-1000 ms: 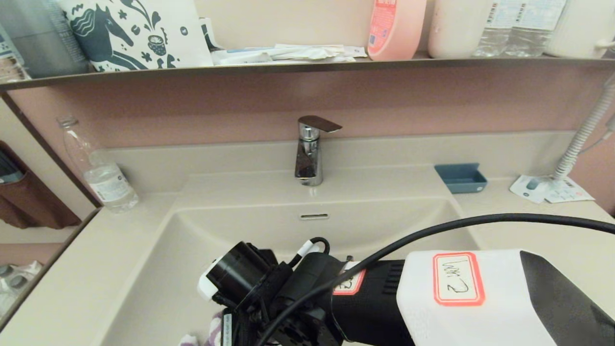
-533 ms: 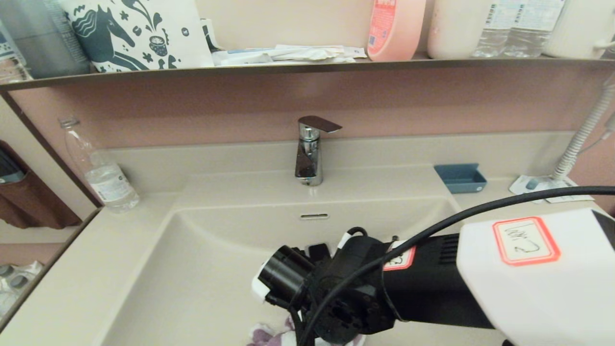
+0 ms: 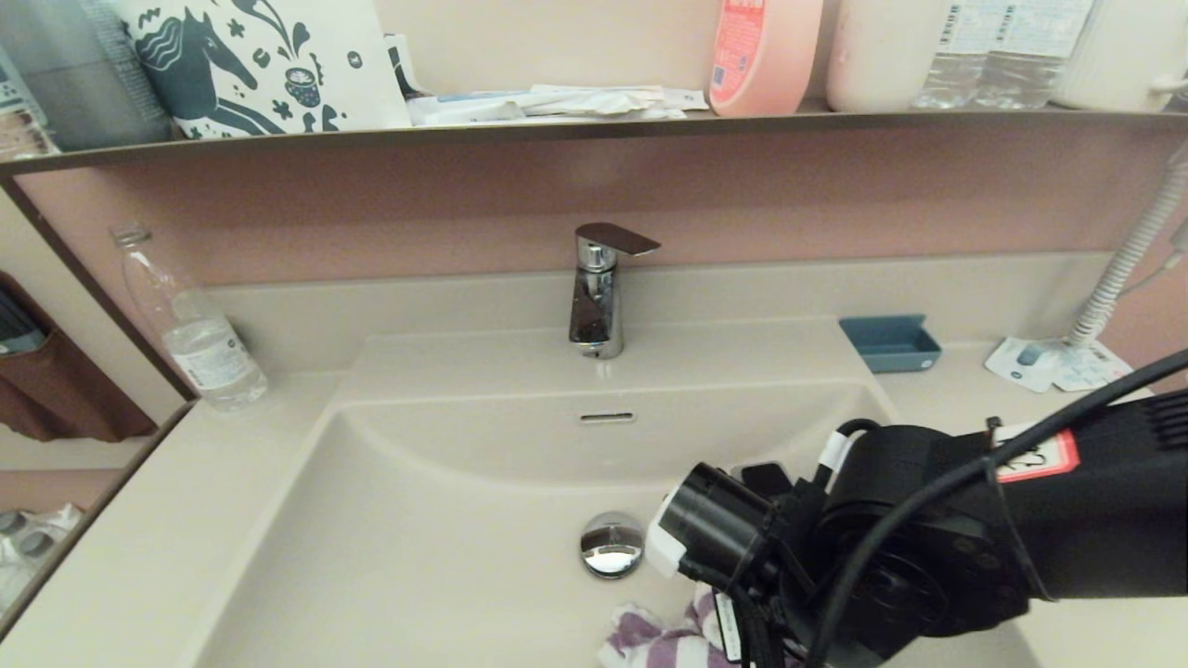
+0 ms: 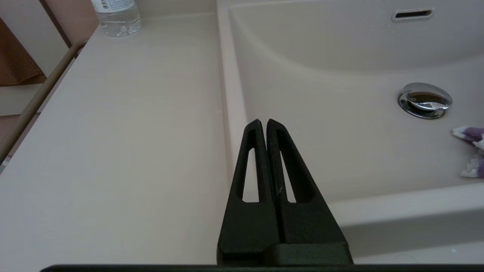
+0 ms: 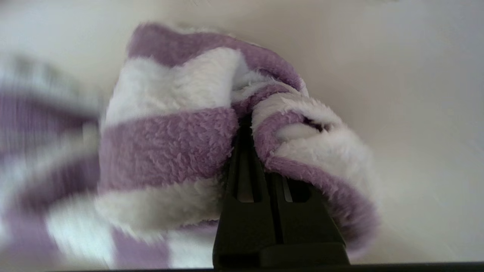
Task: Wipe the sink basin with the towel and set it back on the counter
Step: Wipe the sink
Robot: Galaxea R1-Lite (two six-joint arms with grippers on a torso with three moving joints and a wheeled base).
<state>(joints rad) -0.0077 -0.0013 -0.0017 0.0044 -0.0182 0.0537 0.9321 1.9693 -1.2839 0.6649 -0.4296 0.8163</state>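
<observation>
Bathroom vanity worktop is surrounding the sink basin. Right end effector is clamping the towel, bunched low on the basin floor just beside the drain plug, probably pressing for wiping contact. Left end effector, fingers closed together and empty, is idling over the basin's left rim.
</observation>
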